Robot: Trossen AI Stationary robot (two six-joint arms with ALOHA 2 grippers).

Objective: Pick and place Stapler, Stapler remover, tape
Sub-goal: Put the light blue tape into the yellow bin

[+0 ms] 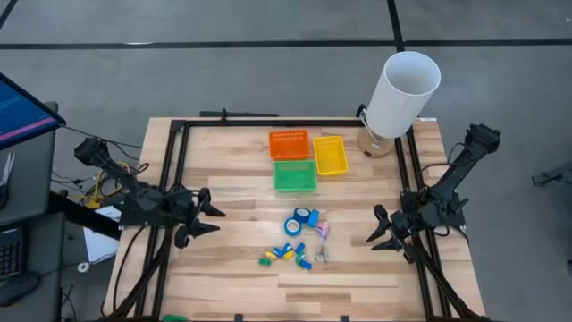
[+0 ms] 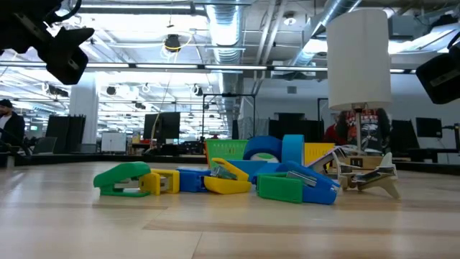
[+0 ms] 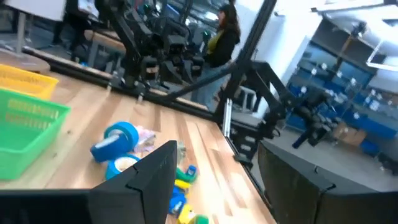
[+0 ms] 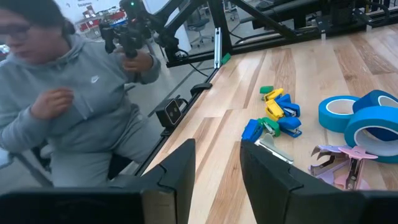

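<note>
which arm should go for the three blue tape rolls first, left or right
Marginally the right, as a judgement. The tape rolls lie on the pile's right half, next to the pink stapler remover, and the right gripper points toward the staplers beside them, open and empty. The left gripper, also open, waits about as far away.

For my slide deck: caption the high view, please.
Both claws, left and right, hover beside tape and staplers; three baskets wait.

Three blue tape rolls [image 1: 302, 219] touching, just below the green basket [image 1: 295, 176]; pinkish staple removers [image 1: 321, 231] beside; small coloured staplers [image 1: 286, 255] heaped farther out.
</note>
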